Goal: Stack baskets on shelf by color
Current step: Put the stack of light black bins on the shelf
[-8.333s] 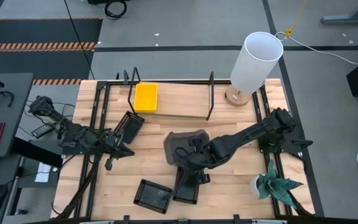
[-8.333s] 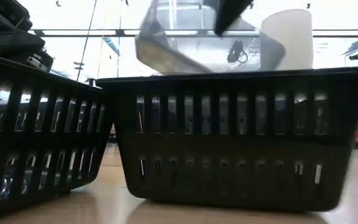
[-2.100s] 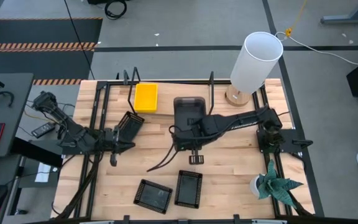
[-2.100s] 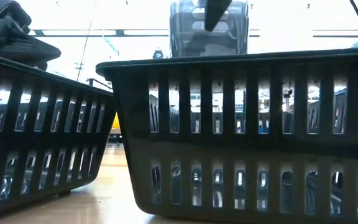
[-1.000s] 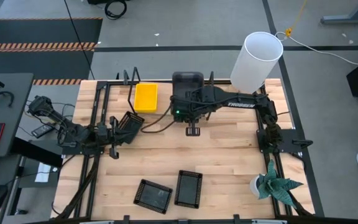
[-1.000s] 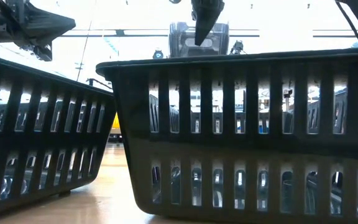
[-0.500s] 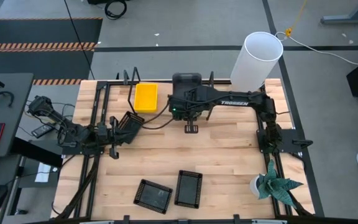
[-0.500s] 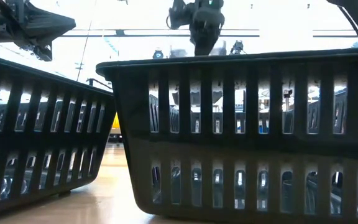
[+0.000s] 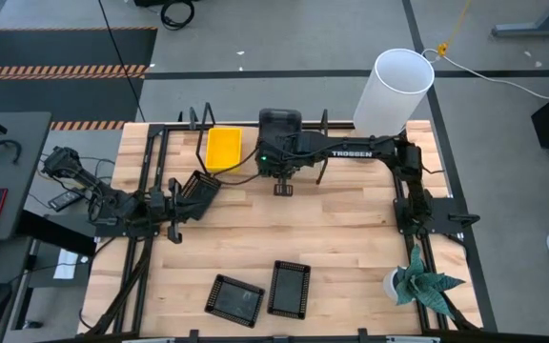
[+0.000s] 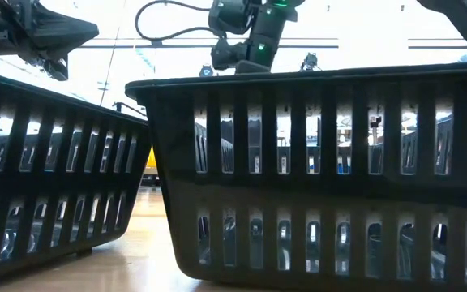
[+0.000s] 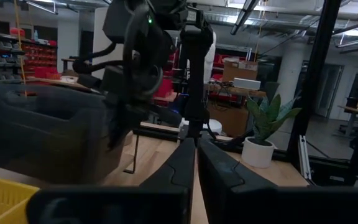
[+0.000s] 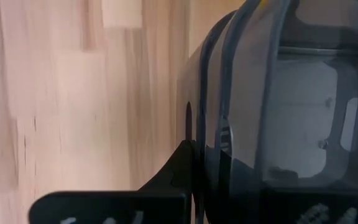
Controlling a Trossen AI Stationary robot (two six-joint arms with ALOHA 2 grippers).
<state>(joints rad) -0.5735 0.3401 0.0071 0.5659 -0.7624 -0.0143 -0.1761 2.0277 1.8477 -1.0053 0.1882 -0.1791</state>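
Note:
The grey basket (image 9: 279, 126) is over the shelf board (image 9: 255, 164), between the upright dividers and right of the yellow basket (image 9: 223, 150), which lies flat on the board. My right gripper (image 9: 279, 151) is shut on the grey basket, which also shows in the left wrist view (image 11: 48, 130). My left gripper (image 9: 181, 200) is at the table's left, shut on nothing, above a black mesh basket (image 9: 199, 189) that rests on the table. Two more black mesh baskets (image 9: 234, 300) (image 9: 289, 288) rest flat on the tabletop near the front edge. My right gripper holds the grey basket by the rim of its near wall (image 12: 207, 155), the wall standing between the two fingers. One finger (image 12: 179, 171) lies on the outside; the other is hidden by the wall. Whether the basket's bottom rests on the board I cannot tell. My left gripper holds nothing. The fingers (image 11: 185, 168) are close together and come level from the table's left. They do not touch the black mesh basket (image 11: 104, 205).
A white lamp shade (image 9: 391, 93) stands at the shelf's far right end, close to my right arm. A potted plant (image 9: 425, 284) is at the front right. In the low view the two front black baskets (image 10: 55, 162) (image 10: 314, 162) block most of the table.
My right gripper has gone a little toward the table's left and down over the shelf. The grey basket has sunk with it: in the low view it stood above the black basket's rim a second ago and is now hidden behind it.

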